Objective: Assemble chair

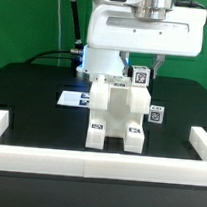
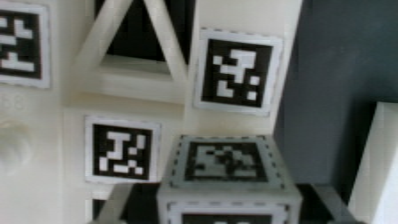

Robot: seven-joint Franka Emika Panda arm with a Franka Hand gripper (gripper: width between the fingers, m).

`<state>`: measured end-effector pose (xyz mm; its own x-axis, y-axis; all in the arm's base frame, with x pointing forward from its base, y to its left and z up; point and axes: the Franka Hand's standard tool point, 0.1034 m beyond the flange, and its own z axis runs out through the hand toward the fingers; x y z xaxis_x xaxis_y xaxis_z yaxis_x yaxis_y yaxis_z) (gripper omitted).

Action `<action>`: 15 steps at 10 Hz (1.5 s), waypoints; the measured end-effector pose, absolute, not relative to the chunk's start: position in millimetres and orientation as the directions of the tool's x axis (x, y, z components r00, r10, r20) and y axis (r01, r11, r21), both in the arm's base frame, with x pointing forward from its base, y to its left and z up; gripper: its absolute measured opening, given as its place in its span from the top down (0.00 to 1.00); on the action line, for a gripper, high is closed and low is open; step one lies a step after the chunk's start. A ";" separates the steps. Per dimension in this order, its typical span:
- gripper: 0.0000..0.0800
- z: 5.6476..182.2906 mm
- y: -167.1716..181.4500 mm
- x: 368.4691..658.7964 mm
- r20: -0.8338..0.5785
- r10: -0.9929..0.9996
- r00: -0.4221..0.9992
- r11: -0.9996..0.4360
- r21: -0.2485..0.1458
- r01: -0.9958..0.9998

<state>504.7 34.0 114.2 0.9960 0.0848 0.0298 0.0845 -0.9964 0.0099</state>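
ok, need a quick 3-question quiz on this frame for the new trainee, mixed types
1. True or false: the chair stands on the black table.
2. In the exterior view, the marker board lies on which side of the chair? A) the view's left B) the view's right C) on top of it
3. What is printed on the chair's white pieces, as the wrist view shows close up?

Key
1. True.
2. A.
3. Black-and-white square tags.
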 end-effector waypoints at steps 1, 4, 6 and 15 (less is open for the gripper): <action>0.64 114.3 34.4 506.4 0.039 0.086 0.996 -0.996 0.012 0.086; 0.64 114.4 34.4 506.9 0.041 0.087 0.995 -0.996 0.013 0.086; 0.64 114.4 34.4 506.8 0.041 0.087 0.995 -0.996 0.013 0.086; 0.64 114.3 34.4 506.8 0.042 -0.093 0.995 -0.996 0.005 -0.093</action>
